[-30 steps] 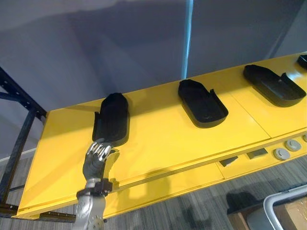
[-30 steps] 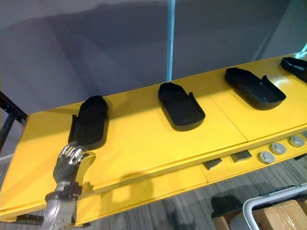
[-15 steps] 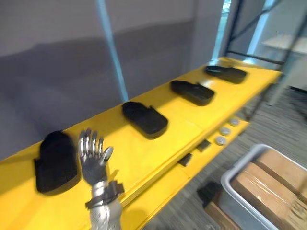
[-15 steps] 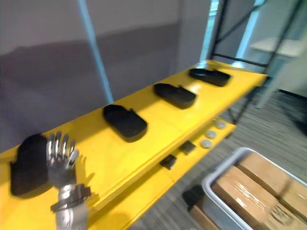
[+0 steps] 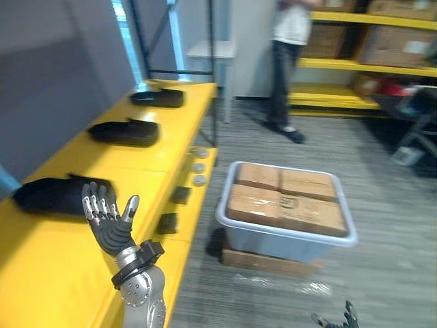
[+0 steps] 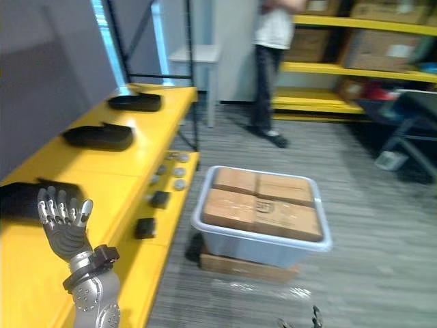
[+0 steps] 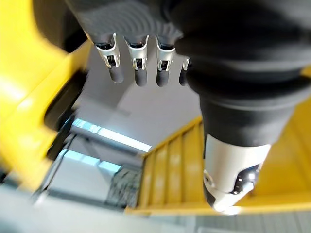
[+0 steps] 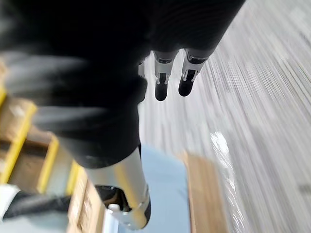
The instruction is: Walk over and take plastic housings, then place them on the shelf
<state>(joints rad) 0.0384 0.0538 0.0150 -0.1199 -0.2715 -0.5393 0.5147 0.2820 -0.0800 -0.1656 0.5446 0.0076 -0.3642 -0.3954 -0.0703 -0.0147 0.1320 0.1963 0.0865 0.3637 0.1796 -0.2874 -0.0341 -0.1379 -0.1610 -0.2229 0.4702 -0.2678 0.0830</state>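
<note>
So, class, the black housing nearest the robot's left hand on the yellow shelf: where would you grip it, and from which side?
Probably the end of the black housing facing the open front edge, reached from the aisle side by the left hand. It lies flat across the yellow shelf; the wall blocks its far end.

Housings [image 5: 123, 132] lay in a row on shelf [image 5: 41, 273], left. Bin [image 5: 287, 238] of boxes [image 5: 283, 198] sat on floor [image 5: 396, 205] to its right, person [image 5: 287, 61] behind it.
</note>
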